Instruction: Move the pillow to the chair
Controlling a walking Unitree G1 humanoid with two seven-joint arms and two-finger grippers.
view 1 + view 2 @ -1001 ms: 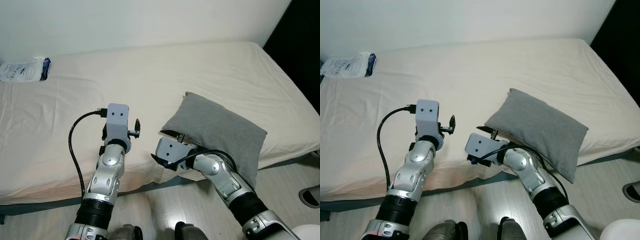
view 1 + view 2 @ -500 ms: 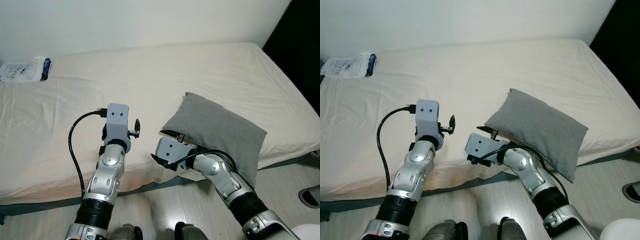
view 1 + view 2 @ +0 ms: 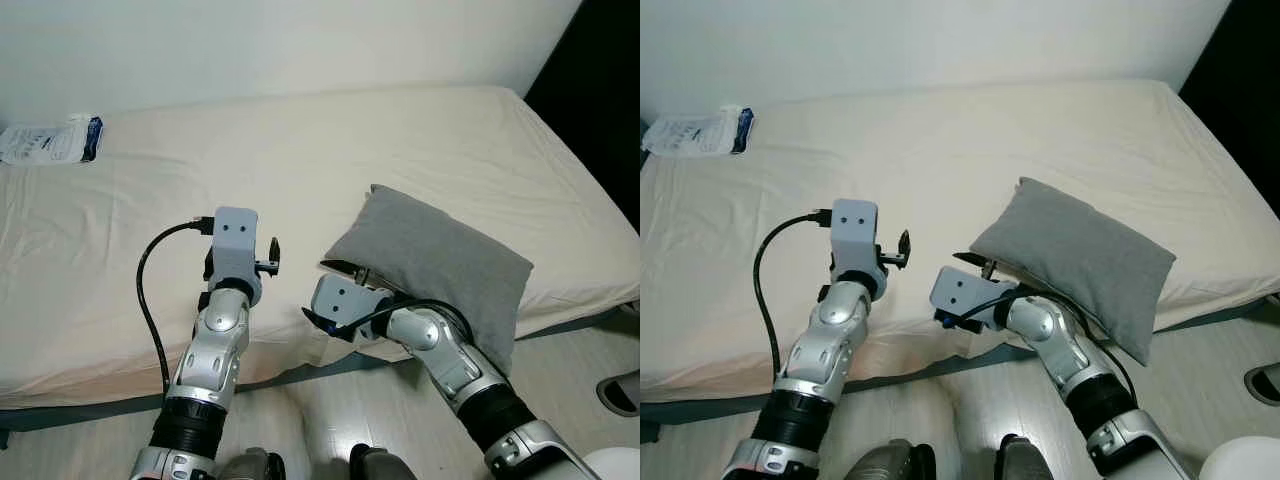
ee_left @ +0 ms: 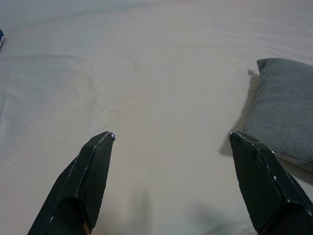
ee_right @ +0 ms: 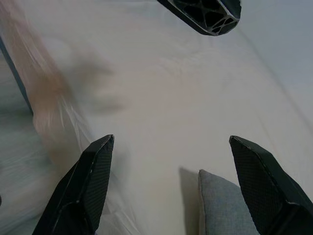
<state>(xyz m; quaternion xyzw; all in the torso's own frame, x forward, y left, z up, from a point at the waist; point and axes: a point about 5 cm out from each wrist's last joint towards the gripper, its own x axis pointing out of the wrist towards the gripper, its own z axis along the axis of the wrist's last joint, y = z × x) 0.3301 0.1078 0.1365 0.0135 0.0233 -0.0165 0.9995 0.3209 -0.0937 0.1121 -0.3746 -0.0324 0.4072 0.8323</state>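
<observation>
Head views: grey pillow (image 3: 440, 270) lying near the front edge of the bed (image 3: 300, 160), left hand (image 3: 272, 255) raised over the sheet, right hand (image 3: 345, 266) at the pillow's near corner; nothing shifted since a second ago, so no grasp begun. Left wrist view: fingers (image 4: 88, 181) spread wide, empty, pillow to one side. Right wrist view: fingers (image 5: 93, 176) likewise apart, pillow corner between them, untouched.
</observation>
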